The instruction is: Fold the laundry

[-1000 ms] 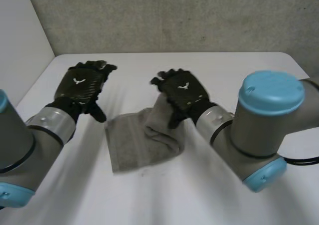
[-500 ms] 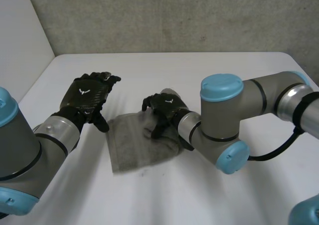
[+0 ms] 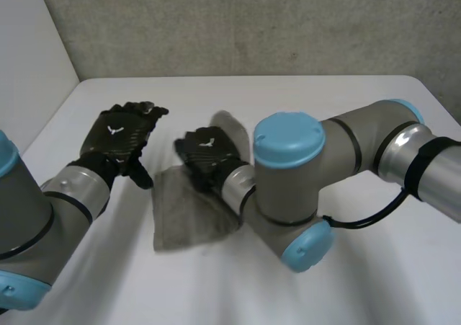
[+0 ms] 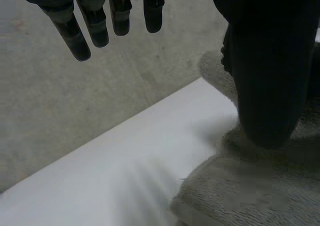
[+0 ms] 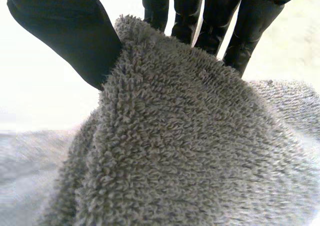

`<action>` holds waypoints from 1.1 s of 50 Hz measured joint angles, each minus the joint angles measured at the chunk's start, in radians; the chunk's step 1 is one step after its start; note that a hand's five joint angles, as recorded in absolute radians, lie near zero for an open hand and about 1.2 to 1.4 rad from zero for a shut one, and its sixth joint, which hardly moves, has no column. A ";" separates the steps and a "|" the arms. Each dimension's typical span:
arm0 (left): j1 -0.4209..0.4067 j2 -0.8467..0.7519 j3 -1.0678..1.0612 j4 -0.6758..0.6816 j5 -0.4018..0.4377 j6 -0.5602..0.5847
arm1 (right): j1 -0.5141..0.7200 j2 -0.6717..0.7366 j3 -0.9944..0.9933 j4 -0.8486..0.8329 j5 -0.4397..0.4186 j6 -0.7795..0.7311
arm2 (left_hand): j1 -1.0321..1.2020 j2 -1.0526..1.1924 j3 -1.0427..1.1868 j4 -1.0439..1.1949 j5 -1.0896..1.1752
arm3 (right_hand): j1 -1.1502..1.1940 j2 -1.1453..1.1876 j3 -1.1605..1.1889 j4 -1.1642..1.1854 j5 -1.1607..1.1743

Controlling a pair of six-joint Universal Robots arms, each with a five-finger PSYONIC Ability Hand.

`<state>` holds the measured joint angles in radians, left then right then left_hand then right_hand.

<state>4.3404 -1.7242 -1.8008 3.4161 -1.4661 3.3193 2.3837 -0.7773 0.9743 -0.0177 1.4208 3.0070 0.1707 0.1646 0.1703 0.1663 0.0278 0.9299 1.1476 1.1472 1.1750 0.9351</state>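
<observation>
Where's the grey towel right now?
In the head view the grey towel lies on the table beside the left hand, a fold pinched by the right hand.

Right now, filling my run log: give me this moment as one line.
stage: folding | right hand: pinching raised fold of towel | left hand: open, beside towel, holding nothing | towel: rest on table

The head camera sits behind and between my arms, looking down over the white table (image 3: 346, 101) toward the grey wall (image 3: 252, 22). My left wrist camera looks out along my left hand (image 4: 95, 25), low over the table, with the wall ahead. My right wrist camera, under my right hand (image 5: 65, 30), is right up against the towel (image 5: 190, 151). All three views catch that towel.
</observation>
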 measured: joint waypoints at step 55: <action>-0.071 -0.291 0.121 -0.209 -0.100 -0.125 | -0.123 0.046 -0.039 0.241 -0.072 0.195 | 0.000 0.000 0.000 0.000 0.000 | -0.731 -0.927 -0.942 -0.948 -0.879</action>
<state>4.2698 -2.0149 -1.6796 3.2069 -1.5664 3.1945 2.2610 -0.7312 0.9349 0.2231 1.3490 3.2018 0.1707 0.1646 0.1703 0.1663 0.0278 0.1991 0.2203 0.2055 0.2272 0.0563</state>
